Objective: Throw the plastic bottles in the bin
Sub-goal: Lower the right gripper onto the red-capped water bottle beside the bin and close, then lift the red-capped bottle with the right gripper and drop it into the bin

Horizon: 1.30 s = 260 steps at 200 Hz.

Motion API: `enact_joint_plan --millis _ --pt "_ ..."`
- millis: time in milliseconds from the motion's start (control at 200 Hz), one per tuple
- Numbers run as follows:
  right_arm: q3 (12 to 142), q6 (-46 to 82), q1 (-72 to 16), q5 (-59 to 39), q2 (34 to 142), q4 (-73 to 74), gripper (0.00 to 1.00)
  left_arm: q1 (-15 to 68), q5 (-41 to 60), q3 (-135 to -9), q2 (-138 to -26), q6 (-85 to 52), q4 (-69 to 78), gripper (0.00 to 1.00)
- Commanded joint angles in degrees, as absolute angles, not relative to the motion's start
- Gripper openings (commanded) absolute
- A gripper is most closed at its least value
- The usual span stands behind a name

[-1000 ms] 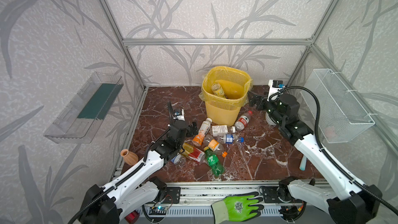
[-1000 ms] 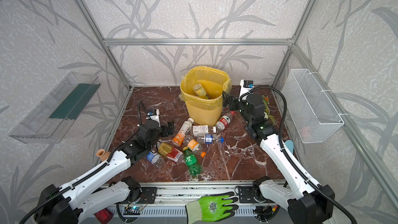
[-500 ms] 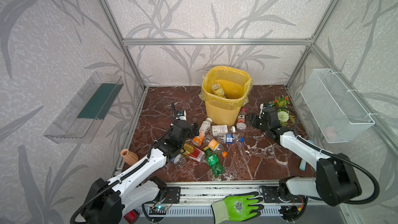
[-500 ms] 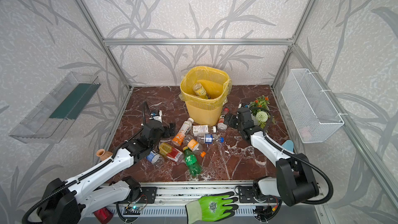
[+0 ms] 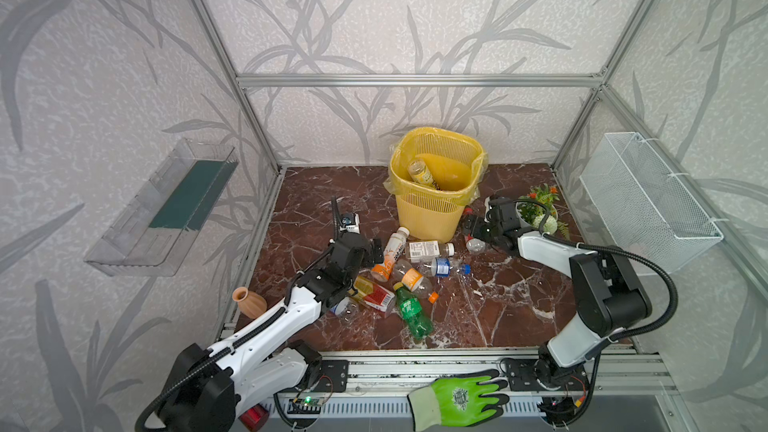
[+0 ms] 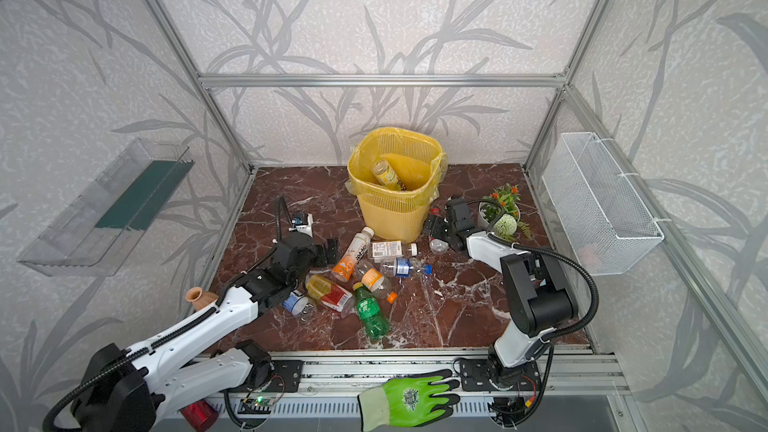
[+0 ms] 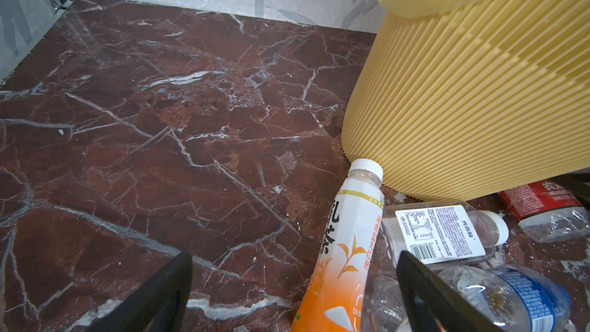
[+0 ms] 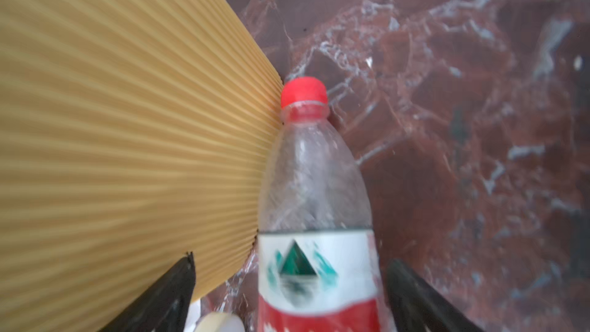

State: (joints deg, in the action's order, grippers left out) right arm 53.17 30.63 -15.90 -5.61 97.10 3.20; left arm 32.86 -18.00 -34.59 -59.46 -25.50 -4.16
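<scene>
Compared with a second ago, the right arm is no longer raised beside the bin [image 5: 432,209] but folded low onto the counter [image 5: 519,305], and the left arm has hardly moved. The right gripper [image 8: 292,260] now straddles the red-capped bottle [image 8: 314,186], which lies on the counter with its cap against the foot of the bin's slatted wall. The approach runs along the bottle's length, presumably so the jaws can close across the labelled body without catching that wall. The jaws stand apart with a gap on each side of the label, so nothing is held. This wrist view is blurred, and the finger on the bin side may be close to brushing the slats. The left gripper [image 7: 295,254] is spread wide and empty, well above the counter. The orange-and-white bottle [image 7: 348,244] lies between its fingers, nearer one of them, with its white cap pointing at the bin's base, which makes it a likely next pick. One yellow-labelled bottle [image 5: 422,174] already leans inside the bin. The others, among them a green bottle [image 5: 411,311], lie clustered on the counter in front of the bin, within reach of both arms, so most of the task remains.
</scene>
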Motion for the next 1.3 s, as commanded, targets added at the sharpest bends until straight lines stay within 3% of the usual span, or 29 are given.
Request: enact_joint_plan --millis 0,270,690,940,1155,1294 --pt "56.54 25.58 -15.91 -5.63 100.46 -1.39 0.89 32.70 -19.68 -34.10 -58.45 -25.23 -4.87 0.99" --pt "58.07 23.64 -15.90 -7.47 103.23 -5.66 0.72 32.67 -20.30 -34.08 -57.72 -25.29 -5.23 0.99" --pt "54.56 23.67 -15.91 -7.31 98.17 -4.78 0.58 32.62 -20.73 -33.84 -57.83 -26.10 -5.42 0.99" --pt "45.51 23.93 -15.86 -6.41 79.62 4.52 0.55 32.39 -22.53 -33.66 -58.01 -28.89 -5.61 0.99" --pt "35.19 22.89 -16.08 -0.55 51.40 14.75 0.55 31.24 -21.90 -33.44 -57.14 -30.03 -4.60 0.99" --pt "35.31 19.90 -16.17 2.11 36.18 18.12 0.55 30.03 -21.29 -33.68 -56.59 -30.01 -4.76 0.99"
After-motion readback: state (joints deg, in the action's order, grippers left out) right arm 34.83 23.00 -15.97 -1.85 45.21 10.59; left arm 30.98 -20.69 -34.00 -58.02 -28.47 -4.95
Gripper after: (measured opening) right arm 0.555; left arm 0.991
